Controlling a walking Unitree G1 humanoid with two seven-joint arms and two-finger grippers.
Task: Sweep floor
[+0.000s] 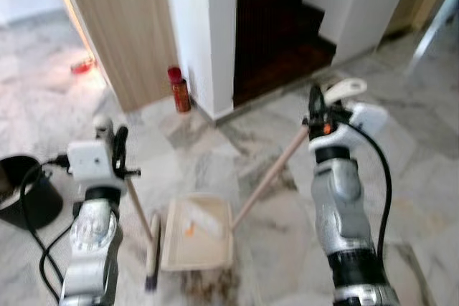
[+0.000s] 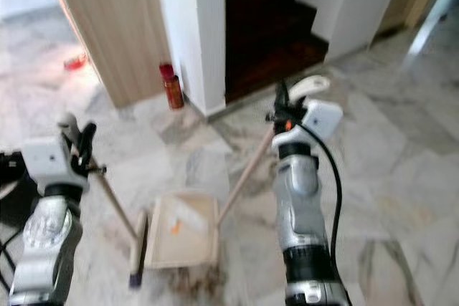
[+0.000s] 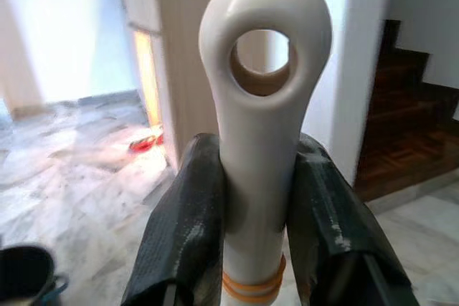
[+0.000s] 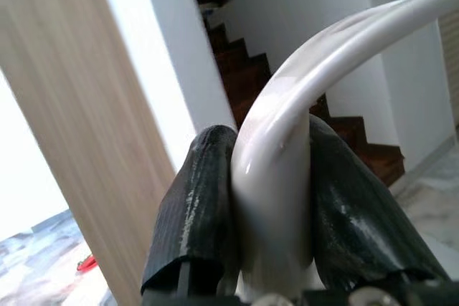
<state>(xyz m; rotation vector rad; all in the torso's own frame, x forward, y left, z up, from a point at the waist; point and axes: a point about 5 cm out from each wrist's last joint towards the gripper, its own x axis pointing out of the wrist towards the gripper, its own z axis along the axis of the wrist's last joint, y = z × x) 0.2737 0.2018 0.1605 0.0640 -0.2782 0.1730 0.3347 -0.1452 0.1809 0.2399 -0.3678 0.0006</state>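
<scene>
A cream dustpan (image 1: 197, 234) lies flat on the marble floor between my arms. Its long wooden handle (image 1: 269, 177) slants up to my right gripper (image 1: 315, 105), which is shut on the handle's white curved top (image 4: 287, 134). My left gripper (image 1: 111, 137) is shut on the broom's white ringed handle end (image 3: 262, 69). The broom stick (image 1: 140, 213) runs down to the broom head (image 1: 152, 256), which stands just left of the dustpan. Brown veining shows in the floor at the pan's near edge, and an orange scrap (image 1: 189, 230) lies inside the pan.
A black bucket (image 1: 25, 191) with a cable over it stands at my left. A red spray can (image 1: 179, 89) stands by the white wall corner. Dark wooden stairs (image 1: 280, 26) rise ahead, with a wooden panel (image 1: 129, 26) to their left. Marble floor spreads to the right.
</scene>
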